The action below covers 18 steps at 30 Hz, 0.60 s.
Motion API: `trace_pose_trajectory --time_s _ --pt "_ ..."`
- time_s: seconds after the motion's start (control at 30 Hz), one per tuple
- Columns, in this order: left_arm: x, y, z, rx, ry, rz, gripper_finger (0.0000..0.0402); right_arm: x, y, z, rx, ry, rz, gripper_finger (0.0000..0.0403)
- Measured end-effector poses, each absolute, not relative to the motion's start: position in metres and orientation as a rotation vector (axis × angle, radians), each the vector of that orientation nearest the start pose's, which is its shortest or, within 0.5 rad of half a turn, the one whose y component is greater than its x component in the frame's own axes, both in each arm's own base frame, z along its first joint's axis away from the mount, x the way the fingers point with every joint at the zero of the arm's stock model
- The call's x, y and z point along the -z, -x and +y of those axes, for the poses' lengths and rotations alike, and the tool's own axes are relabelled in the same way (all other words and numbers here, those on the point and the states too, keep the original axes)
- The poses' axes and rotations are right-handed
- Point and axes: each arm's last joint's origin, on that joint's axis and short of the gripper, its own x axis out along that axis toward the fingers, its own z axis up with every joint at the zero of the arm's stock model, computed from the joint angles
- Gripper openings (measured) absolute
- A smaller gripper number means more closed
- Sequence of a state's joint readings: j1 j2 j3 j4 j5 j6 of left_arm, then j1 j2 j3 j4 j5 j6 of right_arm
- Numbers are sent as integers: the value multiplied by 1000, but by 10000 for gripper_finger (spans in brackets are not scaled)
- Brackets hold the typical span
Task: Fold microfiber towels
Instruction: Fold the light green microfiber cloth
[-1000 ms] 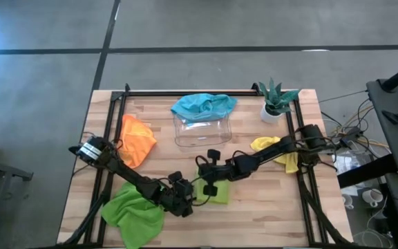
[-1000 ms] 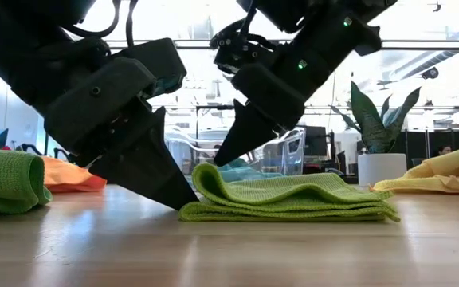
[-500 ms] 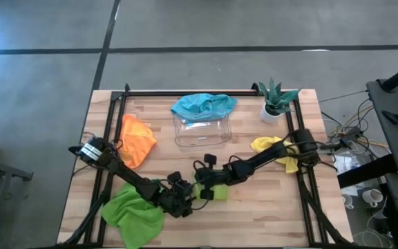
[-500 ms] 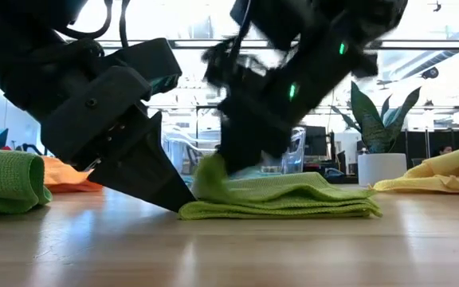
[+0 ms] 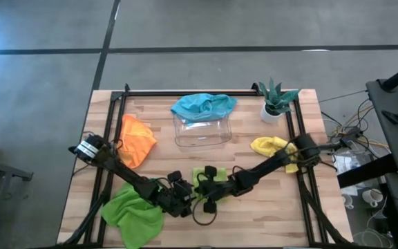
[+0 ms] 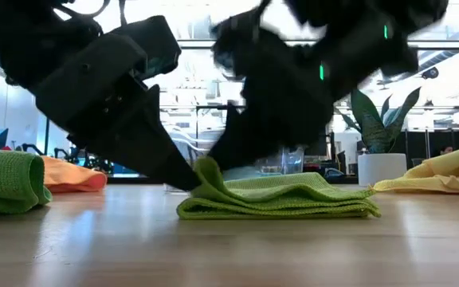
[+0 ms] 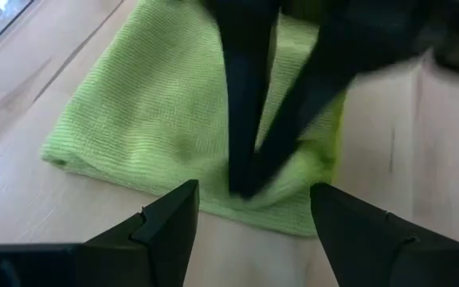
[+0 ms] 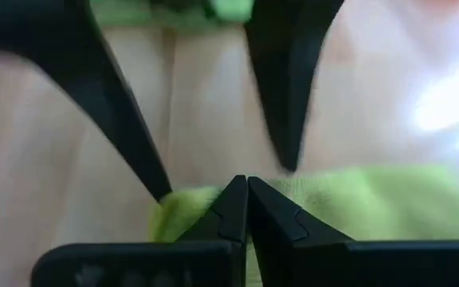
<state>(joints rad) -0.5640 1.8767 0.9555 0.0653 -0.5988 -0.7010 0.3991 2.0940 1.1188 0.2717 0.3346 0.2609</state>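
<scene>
Now the wooden table (image 5: 254, 221) is carrying everything, and both arms are reaching to its near middle. Behind the two grippers the clear plastic tray (image 5: 202, 130) is standing with the teal towel (image 5: 203, 105) lying over its far rim. Beside the left arm's elbow the orange towel (image 5: 136, 140) is lying, and a loose lime green towel (image 5: 133, 215) is lying just beside the left gripper (image 7: 249, 215), on its outer side. The yellow towel (image 5: 276, 149) is lying under the right arm. Between the two grippers the folded lime green towel (image 6: 281, 198) is lying flat. The left gripper is standing with fingers spread wide at the fold's edge. The right gripper (image 8: 244, 194) is pressing its closed fingertips onto this same towel
</scene>
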Motion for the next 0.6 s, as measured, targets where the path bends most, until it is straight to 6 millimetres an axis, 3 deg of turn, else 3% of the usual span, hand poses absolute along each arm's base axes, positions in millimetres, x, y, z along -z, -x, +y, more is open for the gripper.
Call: trace_pose_trajectory --time_s 0.07,0.2,0.3,0.47,0.6 --pt "-128 -308 -178 -244 211 676 225 -90 -384 152 33 -10 663 9" --pt "-140 -303 -178 -166 241 734 225 -87 -385 154 31 -24 649 9" --pt "-156 -300 -177 -167 247 701 225 -98 -383 156 11 1 637 9" --pt "-165 -302 -167 -282 190 604 225 -144 -374 159 -25 20 545 8" --pt "-153 -312 -153 -347 182 619 225 -140 -366 157 -9 21 562 8"
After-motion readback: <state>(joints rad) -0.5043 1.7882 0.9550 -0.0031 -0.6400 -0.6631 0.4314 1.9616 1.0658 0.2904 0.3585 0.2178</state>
